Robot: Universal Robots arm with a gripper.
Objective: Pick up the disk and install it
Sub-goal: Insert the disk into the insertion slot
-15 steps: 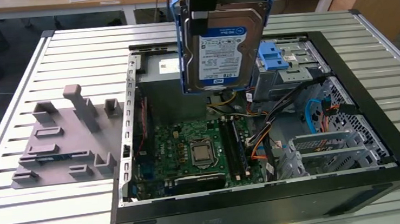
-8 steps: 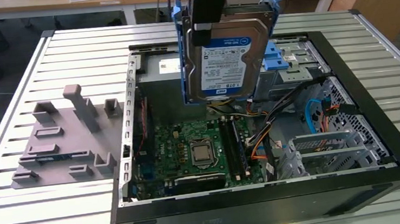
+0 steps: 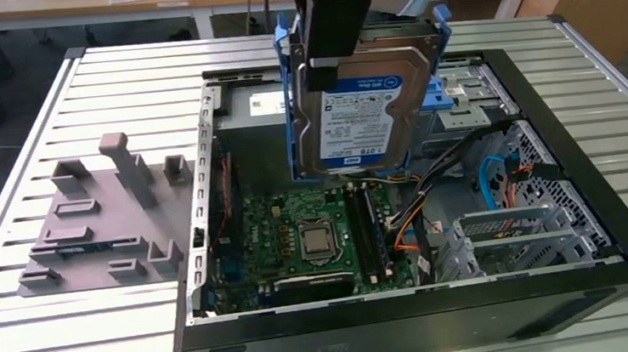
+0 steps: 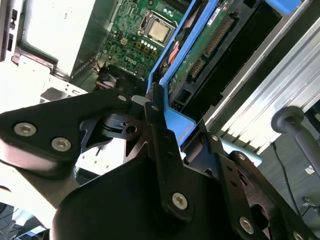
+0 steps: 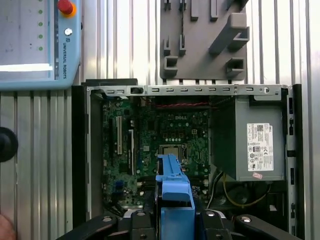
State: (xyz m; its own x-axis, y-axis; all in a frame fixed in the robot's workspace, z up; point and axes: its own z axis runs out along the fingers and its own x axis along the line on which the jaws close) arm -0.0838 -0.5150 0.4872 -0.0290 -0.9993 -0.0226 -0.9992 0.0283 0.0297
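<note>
Disk (image 3: 359, 108), the flat rectangular silver-grey hard drive with a blue-and-white printed label and blue plastic rails (image 5: 172, 192) along its edges, is off the table and hangs in the air over the open computer. It sits directly under the black end effector (image 3: 335, 50), which is clamped on its upper end. In the second wrist view a black finger (image 4: 159, 135) presses against the blue rail. Reading the exterior view from its left, a grey plastic fixture with upright posts (image 3: 102, 220) lies on the slatted aluminium table (image 3: 32, 337), well apart from the work. Beside it is the black open computer case (image 3: 417, 308), with a green motherboard (image 3: 296, 229) on its floor and a larger grey metal box with a white sticker (image 5: 250, 140) along one wall. Over the back of the case hangs the disk. Its long axis runs up and down in line with the end effector, its label faces the exterior camera, and its free short end points down into the case. Just to the exterior view's right of it, and partly behind it, stands the silver metal cage with a blue plastic latch (image 3: 470, 107), apart from the disk as far as can be judged. The disk is therefore upright and beside that cage, not in it, and it touches nothing but the end effector.
</note>
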